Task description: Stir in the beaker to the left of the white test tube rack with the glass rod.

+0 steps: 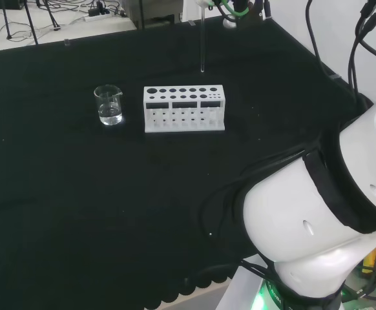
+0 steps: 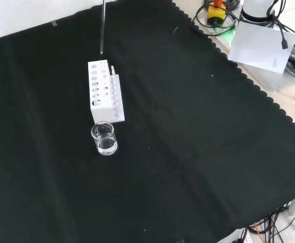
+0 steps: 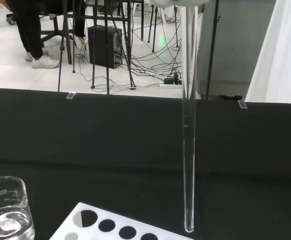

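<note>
A clear glass rod [image 1: 203,39] hangs upright in the air, and its upper end runs up into the blurred white part of my hand [image 3: 178,2]. The rod [image 2: 102,28] has its tip a little above the white test tube rack [image 2: 104,91], at the rack's end farthest from the beaker. The small glass beaker [image 1: 109,105] with some clear liquid stands left of the rack [image 1: 184,108] in the head view, a short gap between them. In the wrist view the rod [image 3: 188,150] ends just over the rack [image 3: 110,225], with the beaker [image 3: 8,210] off to one side.
The arm's own white links [image 1: 317,219] fill the head view's lower right. Beyond the cloth's scalloped edge in the front view lie a white sheet [image 2: 259,40], cables and a yellow box with a red button [image 2: 216,12].
</note>
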Robot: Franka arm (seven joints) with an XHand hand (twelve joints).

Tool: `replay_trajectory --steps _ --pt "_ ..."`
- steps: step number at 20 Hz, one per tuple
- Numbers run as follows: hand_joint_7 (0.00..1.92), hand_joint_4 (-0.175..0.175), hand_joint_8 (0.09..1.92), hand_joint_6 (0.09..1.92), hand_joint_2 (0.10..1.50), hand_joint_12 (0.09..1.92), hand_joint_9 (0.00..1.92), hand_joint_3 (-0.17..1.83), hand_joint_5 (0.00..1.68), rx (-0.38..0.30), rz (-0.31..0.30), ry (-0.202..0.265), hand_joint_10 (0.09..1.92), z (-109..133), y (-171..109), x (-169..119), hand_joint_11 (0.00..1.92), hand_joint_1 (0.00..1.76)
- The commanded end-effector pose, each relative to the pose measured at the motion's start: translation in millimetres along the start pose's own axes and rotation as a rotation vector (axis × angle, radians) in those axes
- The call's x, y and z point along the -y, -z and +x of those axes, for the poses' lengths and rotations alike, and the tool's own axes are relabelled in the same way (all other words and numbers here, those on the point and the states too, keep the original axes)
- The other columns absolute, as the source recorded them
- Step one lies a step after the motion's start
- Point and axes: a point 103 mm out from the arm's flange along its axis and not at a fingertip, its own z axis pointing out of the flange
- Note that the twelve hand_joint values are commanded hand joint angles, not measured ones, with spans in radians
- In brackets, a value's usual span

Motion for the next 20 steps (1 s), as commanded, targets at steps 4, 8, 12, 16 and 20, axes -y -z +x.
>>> replay_trajectory --steps 4,8,12,16,20 --pt "0.95 -0.175 1.37 0.81 1.15 0.92 1.60 0.00 0.90 -0.009 -0.001 0.009 0.89 -1 8 4 1.56 1.26" --pt "0.95 -0.175 1.36 0.81 1.15 0.92 1.60 0.00 0.90 -0.014 -0.012 0.033 0.89 7 20 1 1.56 1.26" --pt "0.95 -0.175 1.36 0.81 1.15 0.92 1.60 0.00 0.90 -0.027 -0.024 0.059 0.89 18 32 -2 1.56 1.26" --pt "0.95 -0.175 1.36 0.81 1.15 0.92 1.61 0.00 0.90 -0.044 -0.034 0.087 0.88 31 40 -3 1.56 1.26" --pt "0.95 -0.175 1.36 0.81 1.15 0.92 1.61 0.00 0.90 -0.052 -0.047 0.122 0.88 49 47 -5 1.56 1.26"
